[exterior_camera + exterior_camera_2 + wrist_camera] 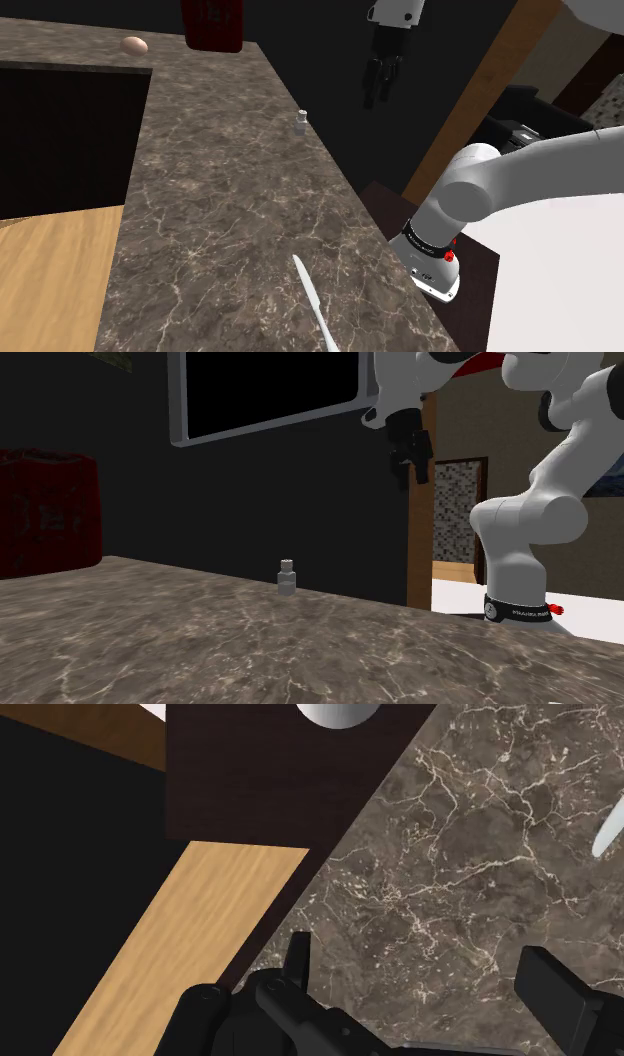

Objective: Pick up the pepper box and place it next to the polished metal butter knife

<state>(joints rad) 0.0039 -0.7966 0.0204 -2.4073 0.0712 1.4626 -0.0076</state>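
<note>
Shoulder view's btm edge cuts off butter knife [312, 305].

On counter [220, 200]: pepper box [301, 122] near edge, knife [312, 302] well apart.

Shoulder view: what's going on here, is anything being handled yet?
The black claw hangs open, high over the edge of the marbled counter, holding nothing. The small pale pepper box stands upright on the counter, untouched. The butter knife lies flat farther along, nearer the stand, well apart from the box.
</note>
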